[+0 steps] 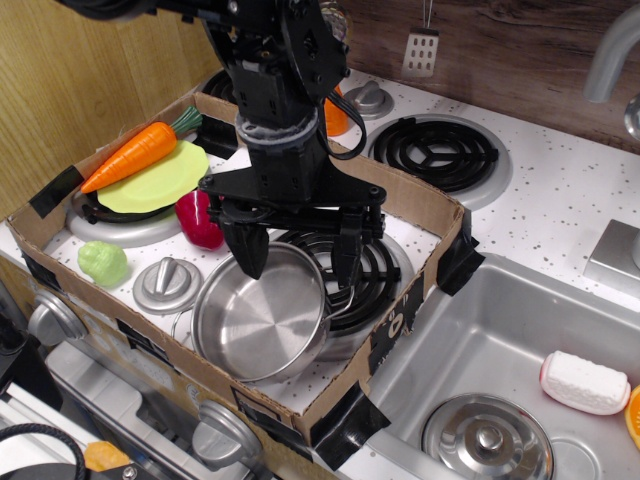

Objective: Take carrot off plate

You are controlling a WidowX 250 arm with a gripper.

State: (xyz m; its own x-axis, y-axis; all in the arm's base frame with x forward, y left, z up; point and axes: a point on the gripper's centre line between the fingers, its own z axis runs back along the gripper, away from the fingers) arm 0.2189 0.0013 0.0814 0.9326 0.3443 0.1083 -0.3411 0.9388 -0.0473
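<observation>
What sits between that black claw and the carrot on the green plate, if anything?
The gripper hangs open over the steel pot. The carrot lies on the plate at the back left. Between them stands a red toy vegetable, beside the plate's near edge. It looks low, so a raised approach would probably clear it.

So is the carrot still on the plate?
Yes. The carrot lies across the plate's far edge, its tip overhanging the rim.
</observation>
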